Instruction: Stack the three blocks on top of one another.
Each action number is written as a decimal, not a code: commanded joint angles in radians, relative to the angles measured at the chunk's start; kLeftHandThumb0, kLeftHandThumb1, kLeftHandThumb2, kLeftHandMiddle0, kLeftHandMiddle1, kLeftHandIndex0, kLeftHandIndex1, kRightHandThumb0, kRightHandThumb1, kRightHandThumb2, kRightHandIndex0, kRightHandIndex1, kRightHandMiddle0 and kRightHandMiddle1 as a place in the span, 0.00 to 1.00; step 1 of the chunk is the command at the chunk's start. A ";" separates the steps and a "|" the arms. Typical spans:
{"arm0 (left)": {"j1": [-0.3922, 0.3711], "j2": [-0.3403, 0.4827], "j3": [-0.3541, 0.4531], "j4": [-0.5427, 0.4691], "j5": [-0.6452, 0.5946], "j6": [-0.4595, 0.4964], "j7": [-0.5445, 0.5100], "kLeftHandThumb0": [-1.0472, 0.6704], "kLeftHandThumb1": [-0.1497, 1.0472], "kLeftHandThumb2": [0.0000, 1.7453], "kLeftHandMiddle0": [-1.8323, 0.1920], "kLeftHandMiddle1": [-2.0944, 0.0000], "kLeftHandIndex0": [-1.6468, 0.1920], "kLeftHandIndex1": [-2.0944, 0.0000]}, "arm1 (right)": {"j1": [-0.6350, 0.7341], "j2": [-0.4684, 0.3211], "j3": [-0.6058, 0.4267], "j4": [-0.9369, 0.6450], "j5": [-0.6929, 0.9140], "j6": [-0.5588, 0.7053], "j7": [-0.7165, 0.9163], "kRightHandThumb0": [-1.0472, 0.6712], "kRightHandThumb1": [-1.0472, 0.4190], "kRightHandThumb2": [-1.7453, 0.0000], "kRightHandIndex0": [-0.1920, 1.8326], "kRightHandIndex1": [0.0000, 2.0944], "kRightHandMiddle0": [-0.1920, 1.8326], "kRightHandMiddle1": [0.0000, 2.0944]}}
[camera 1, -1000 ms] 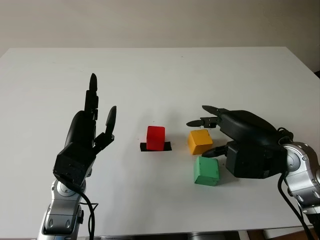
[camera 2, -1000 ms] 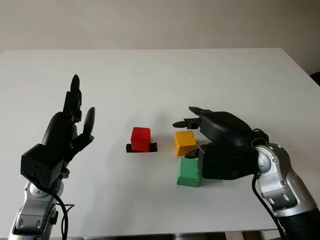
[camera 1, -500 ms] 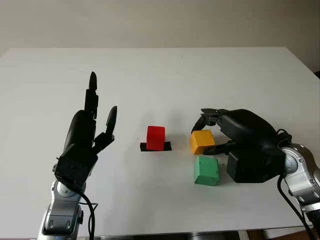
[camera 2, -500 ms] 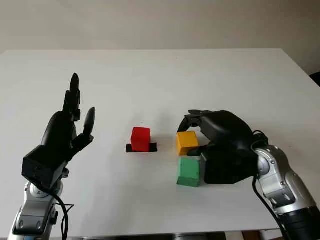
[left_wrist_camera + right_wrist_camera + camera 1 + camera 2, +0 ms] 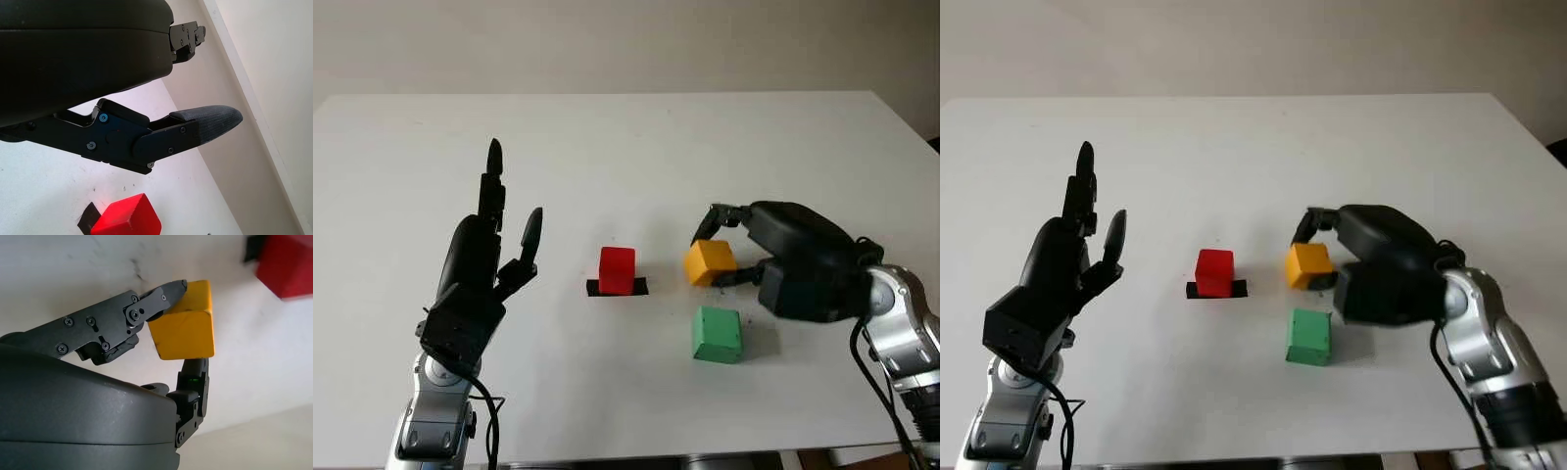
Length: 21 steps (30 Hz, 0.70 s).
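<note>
Stacking has not yet produced a single tier: all three blocks are apart, none on top of another. The yellow block point(image 5: 710, 262) is pinched in the right hand point(image 5: 744, 257), with fingers point(image 5: 161, 296) pressing on opposite faces, as the right wrist view shows; it is tilted and appears lifted just off the table point(image 5: 626, 137), a small shadow beneath it. The red block point(image 5: 617, 269) stands to its left, near but not touching, on a small black mark point(image 5: 639, 287) that looks like the intended base spot. The green block point(image 5: 717, 334) lies flat on the table nearer the robot, just beside the right hand and untouched.

By my reading, the first of two placements is under way: the yellow block must go onto the red one, then the green block onto the yellow.

The left hand point(image 5: 484, 259) is raised over the left part of the table, open and holding nothing, well apart from the blocks. Nothing lies between the yellow and red blocks, so the path looks free. The green block sits close under the right forearm side and could be nudged.
</note>
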 commanded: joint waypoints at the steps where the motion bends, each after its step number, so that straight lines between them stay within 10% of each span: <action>1: -0.003 0.005 -0.003 -0.001 0.000 -0.012 0.002 0.18 1.00 0.40 0.99 0.97 1.00 0.98 | -0.060 0.013 -0.015 -0.042 0.029 0.039 0.024 0.41 0.08 0.97 0.26 0.03 0.28 0.67; 21: -0.004 -0.028 -0.031 0.004 0.012 -0.005 0.042 0.18 1.00 0.40 0.99 0.97 0.99 0.97 | -0.226 0.126 0.121 -0.252 0.066 0.429 0.174 0.37 0.07 0.97 0.25 0.02 0.24 0.77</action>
